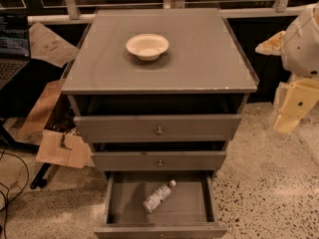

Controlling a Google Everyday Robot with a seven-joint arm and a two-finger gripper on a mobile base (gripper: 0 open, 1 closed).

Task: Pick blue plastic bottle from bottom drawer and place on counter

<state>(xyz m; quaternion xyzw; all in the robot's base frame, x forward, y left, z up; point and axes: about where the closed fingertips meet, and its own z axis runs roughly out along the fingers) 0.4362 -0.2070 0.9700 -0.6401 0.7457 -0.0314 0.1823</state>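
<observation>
- In the pulled-out bottom drawer [119, 205]: bottle [159, 196], flat on its side on the grey floor, near the middle, touching no wall.
- Slanted, with white cap toward the back right and base toward the front left.
- Drawer front right at the lower edge of the view.
- Above it, two upper drawers [124, 128], each with a round knob at the centre of its front, both standing a little out from the cabinet.
- On top, counter [204, 59], with a white bowl [147, 46] upright, left of centre and toward the back.
- At the far right, gripper [286, 116], pale yellow, hanging beside the cabinet over the speckled floor, level in the view with the top drawer.
- Well apart from bottle and counter, touching nothing in view.
- Open or closed: fully open.
- At the left, a laptop [12, 49] at the edge, cardboard pieces [62, 148] on the floor against the cabinet side, dark cables beside them.
</observation>
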